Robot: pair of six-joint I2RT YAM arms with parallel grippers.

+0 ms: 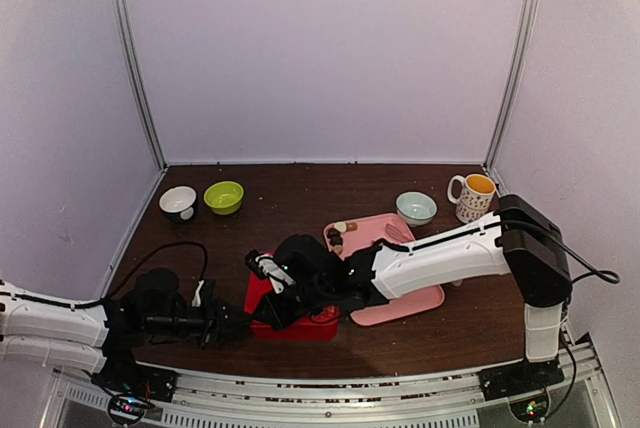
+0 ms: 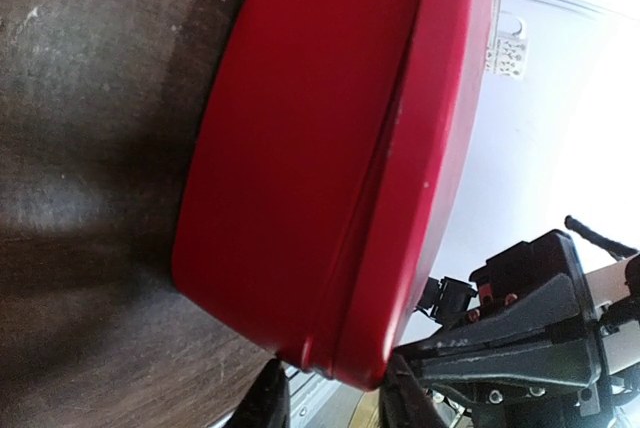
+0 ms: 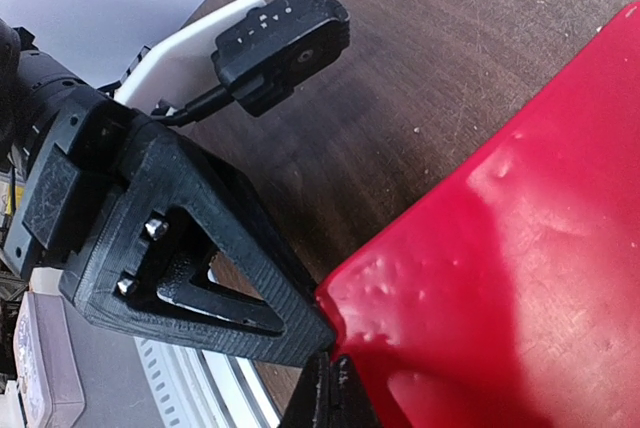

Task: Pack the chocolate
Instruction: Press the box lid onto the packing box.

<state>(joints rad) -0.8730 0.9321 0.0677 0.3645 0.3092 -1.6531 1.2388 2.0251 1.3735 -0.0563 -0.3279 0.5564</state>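
The left jaws straddle the near-left corner of the red box [image 1: 320,326]; whether they pinch it I cannot tell. The right jaws, together, sit over that box. The right arm [image 1: 440,253] crosses the pink tray [image 1: 412,301]. The chocolate [image 1: 338,235] lies at the tray's far end, with a pale blue bowl [image 1: 224,196] and a mug [image 1: 472,196] beyond.

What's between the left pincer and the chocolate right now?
The red box, under the right arm, in the top view; the chocolate sits beyond on the pink tray.

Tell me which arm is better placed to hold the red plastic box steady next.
Left. The left gripper appears clamped on the red plastic box at its near-left corner. The right gripper is shut at the same corner, gripping nothing.
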